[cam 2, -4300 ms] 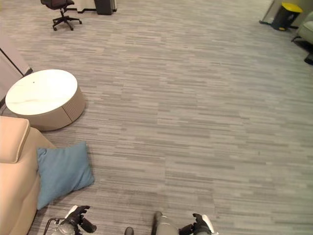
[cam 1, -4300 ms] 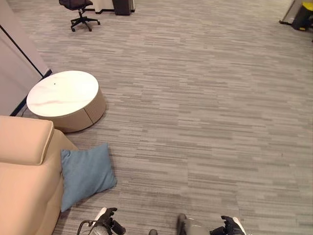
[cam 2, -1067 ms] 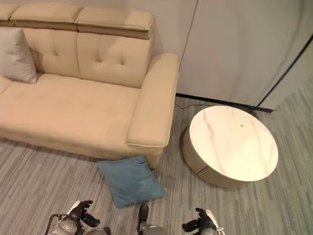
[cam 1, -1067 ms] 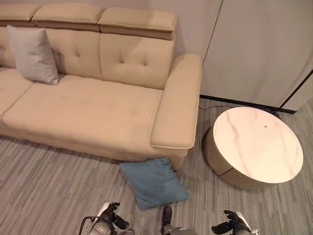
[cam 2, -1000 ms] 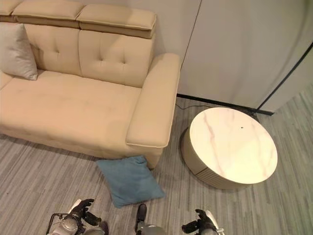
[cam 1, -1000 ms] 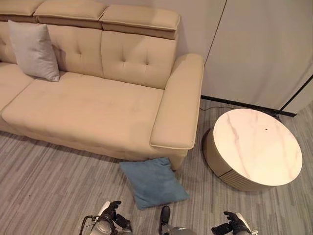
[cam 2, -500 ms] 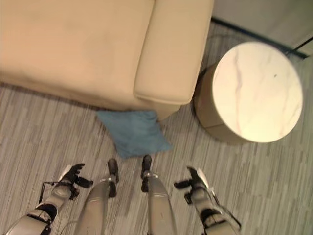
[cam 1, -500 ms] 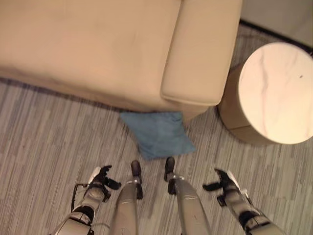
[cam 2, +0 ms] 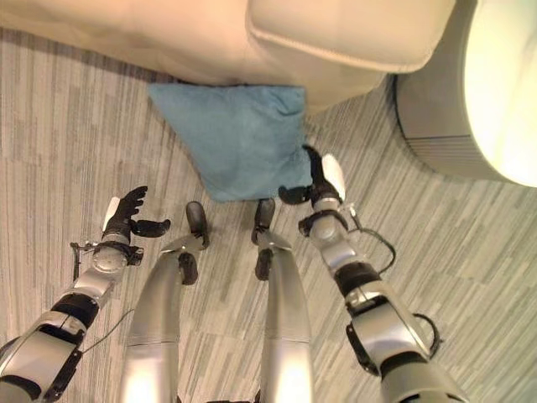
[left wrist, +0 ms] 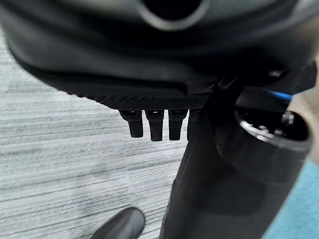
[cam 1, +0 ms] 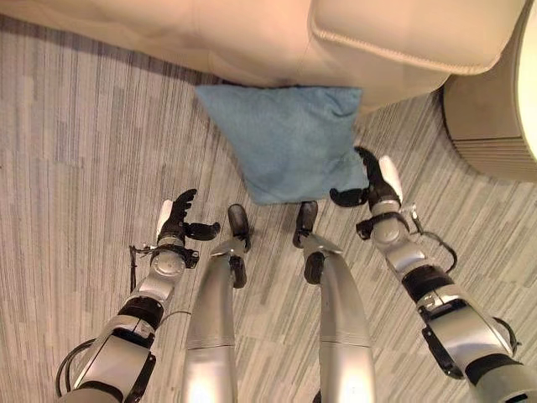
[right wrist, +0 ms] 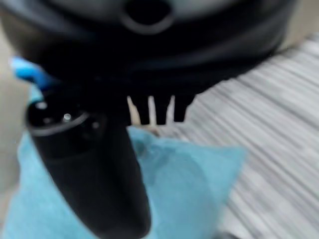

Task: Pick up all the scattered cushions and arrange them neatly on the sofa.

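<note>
A blue cushion (cam 1: pixel 284 138) lies flat on the carpet, its far edge against the base of the beige sofa (cam 1: pixel 252 34). My right hand (cam 1: pixel 375 180) hovers at the cushion's near right corner, fingers straight and thumb spread, holding nothing. In the right wrist view the blue cushion (right wrist: pixel 189 184) shows just past the right hand (right wrist: pixel 89 169). My left hand (cam 1: pixel 176 220) is out over bare carpet, left of the cushion and a short way off, also open. The left wrist view shows the left hand (left wrist: pixel 154 122) with its fingers extended above the carpet.
A round low table (cam 1: pixel 491 126) with a ribbed beige side stands at the right, close to the sofa's armrest (cam 1: pixel 403 34). Grey striped carpet (cam 1: pixel 75 168) stretches to the left of the cushion.
The camera has tipped down and closer, so cushion and sofa base loom larger. My right hand has reached forward to the cushion's near right corner; the left hand has come down.
</note>
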Controlling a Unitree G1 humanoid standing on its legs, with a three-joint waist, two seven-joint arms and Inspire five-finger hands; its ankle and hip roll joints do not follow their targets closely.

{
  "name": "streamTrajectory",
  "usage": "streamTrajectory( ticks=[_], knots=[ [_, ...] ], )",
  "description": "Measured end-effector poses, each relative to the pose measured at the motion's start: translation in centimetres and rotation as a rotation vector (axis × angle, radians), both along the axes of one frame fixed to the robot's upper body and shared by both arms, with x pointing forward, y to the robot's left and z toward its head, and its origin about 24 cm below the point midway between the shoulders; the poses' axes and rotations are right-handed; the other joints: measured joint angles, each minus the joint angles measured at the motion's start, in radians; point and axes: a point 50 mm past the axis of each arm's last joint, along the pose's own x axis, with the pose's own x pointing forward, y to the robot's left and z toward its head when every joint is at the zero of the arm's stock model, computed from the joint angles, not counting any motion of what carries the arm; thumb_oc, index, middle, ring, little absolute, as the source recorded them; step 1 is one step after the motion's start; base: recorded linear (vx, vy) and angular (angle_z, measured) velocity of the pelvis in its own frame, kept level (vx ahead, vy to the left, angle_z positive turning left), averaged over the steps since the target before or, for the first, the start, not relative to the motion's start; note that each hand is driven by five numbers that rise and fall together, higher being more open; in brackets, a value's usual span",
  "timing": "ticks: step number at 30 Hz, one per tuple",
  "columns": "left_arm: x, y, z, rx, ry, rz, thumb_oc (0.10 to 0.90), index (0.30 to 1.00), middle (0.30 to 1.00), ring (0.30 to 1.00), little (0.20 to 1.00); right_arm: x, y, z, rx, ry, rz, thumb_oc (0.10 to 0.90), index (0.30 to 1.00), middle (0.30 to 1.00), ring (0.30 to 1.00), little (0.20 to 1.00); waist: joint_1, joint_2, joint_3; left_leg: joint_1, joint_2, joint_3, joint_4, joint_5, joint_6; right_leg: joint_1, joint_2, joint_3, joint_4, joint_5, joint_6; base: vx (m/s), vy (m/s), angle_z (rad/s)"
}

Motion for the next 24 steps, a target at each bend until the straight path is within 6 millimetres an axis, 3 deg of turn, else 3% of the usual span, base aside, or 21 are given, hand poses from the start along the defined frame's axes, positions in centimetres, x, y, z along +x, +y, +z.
streamTrajectory(
  ticks=[2, 7, 10, 16, 20, 21, 24],
  knots=[
    [-0.4, 0.1, -0.5, -0.014, 0.010, 0.006, 0.800, 0.900, 0.900, 0.900, 0.900, 0.3, 0.0, 1.4, 0.013, -0.051, -0.018, 0.800, 0.900, 0.900, 0.900, 0.900, 0.002, 0.000, 0.000, -0.008, -0.012, -0.009, -0.027, 0.010, -0.007, -0.013, -0.007, -0.007, -0.009, -0.002, 0.000, -0.01, -0.008, 0.17],
    [-1.7, -0.1, -2.0, -0.030, 0.029, 0.011, 0.800, 0.900, 0.900, 0.900, 0.900, 0.4, -0.3, 2.0, 0.017, -0.079, -0.041, 0.800, 0.900, 0.900, 0.900, 0.900, 0.020, 0.011, -0.040, -0.067, -0.021, -0.031, -0.053, 0.030, -0.026, -0.068, -0.013, -0.027, -0.005, -0.011, -0.008, 0.00, -0.024, 0.12],
    [-1.6, -0.3, -1.8, -0.043, 0.018, 0.012, 0.800, 0.900, 0.900, 0.900, 0.900, 0.5, -0.4, 2.9, 0.032, -0.107, -0.050, 0.800, 0.900, 0.900, 0.900, 0.900, 0.042, 0.011, -0.040, -0.094, -0.023, -0.036, -0.048, 0.041, -0.018, -0.098, -0.018, -0.034, 0.010, -0.015, -0.019, 0.02, -0.027, 0.09],
    [-1.3, -0.9, -1.3, -0.056, -0.010, -0.002, 0.800, 0.900, 0.900, 0.900, 0.900, 0.7, 0.4, 2.9, 0.094, -0.117, -0.059, 0.800, 0.900, 0.900, 0.900, 0.900, 0.056, 0.015, -0.042, -0.099, -0.038, -0.065, -0.070, 0.046, -0.026, -0.099, -0.032, -0.058, 0.017, -0.038, -0.024, 0.00, -0.018, 0.11],
    [-0.9, -1.8, -0.5, -0.046, -0.047, -0.037, 0.800, 0.900, 0.900, 0.900, 0.900, 0.8, 1.2, 2.9, 0.135, -0.128, -0.063, 0.800, 0.900, 0.900, 0.900, 0.900, 0.058, 0.035, -0.052, -0.107, -0.047, -0.077, -0.091, 0.057, -0.040, -0.110, -0.038, -0.068, 0.015, -0.040, -0.025, 0.00, -0.005, 0.08],
    [-0.9, -1.9, -0.4, -0.047, -0.053, -0.044, 0.800, 0.900, 0.900, 0.900, 0.900, 0.8, 1.3, 3.0, 0.139, -0.130, -0.062, 0.400, 0.300, 0.300, 0.300, 0.300, 0.059, 0.038, -0.054, -0.109, -0.047, -0.077, -0.093, 0.059, -0.041, -0.113, -0.038, -0.068, 0.015, -0.040, -0.025, -0.01, -0.007, 0.04],
    [-0.6, -2.5, 0.0, -0.061, -0.079, -0.055, 0.800, 0.900, 0.900, 0.900, 0.900, 0.9, 1.4, 3.5, 0.162, -0.139, -0.061, 0.400, 0.300, 0.300, 0.300, 0.300, 0.062, 0.051, -0.061, -0.116, -0.048, -0.081, -0.102, 0.068, -0.044, -0.123, -0.039, -0.071, 0.019, -0.042, -0.028, -0.01, -0.010, 0.04]
  ],
)
